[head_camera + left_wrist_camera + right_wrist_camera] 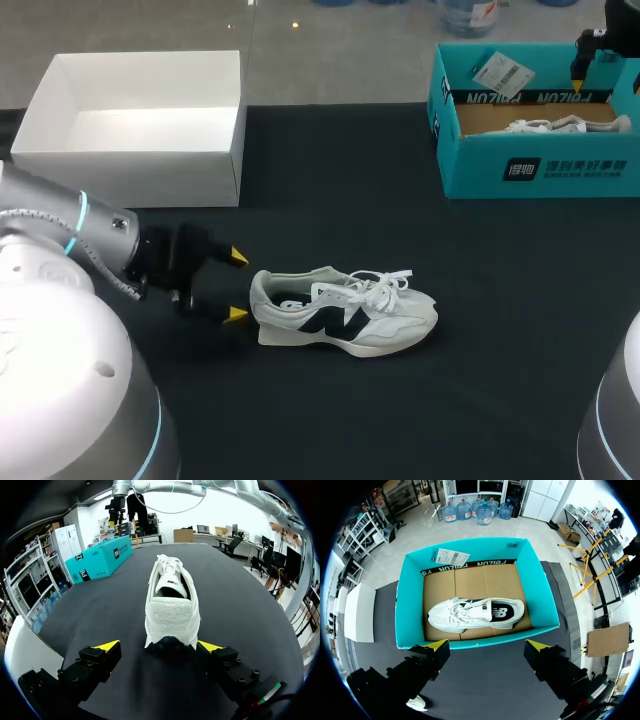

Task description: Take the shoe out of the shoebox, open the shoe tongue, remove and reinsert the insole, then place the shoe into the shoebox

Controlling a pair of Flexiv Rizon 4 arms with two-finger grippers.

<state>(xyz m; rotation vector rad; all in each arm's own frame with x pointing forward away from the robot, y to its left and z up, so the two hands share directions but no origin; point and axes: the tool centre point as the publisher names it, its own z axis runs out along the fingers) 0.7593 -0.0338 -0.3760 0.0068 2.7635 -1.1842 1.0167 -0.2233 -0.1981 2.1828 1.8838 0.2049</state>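
While the shoe (345,315) lies upright on the dark table (500,330), toe toward my right, I have my left gripper (235,286) at its heel with the yellow tips spread wide. A white box (130,175) stands open beyond that arm. The teal shoebox (540,170) sits at the far right corner with a second shoe (560,125) inside.

From the left wrist, the heel sits between the parted fingers (107,646) with a gap on each side, so nothing is gripped. The tongue (171,580) and laces (167,562) lie ahead, past the collar.

From the right wrist, my right gripper (487,645) hangs above the shoebox, fingers apart and empty. The second shoe lies upright on the cardboard (470,582) lining.

I judge the shoe is out and the tongue comes next. To do it well, I would close squarely and low on the heel, keeping the sole flat so the shoe cannot twist. The grip should be firm without crushing the collar, leaving the opening free for the other arm.
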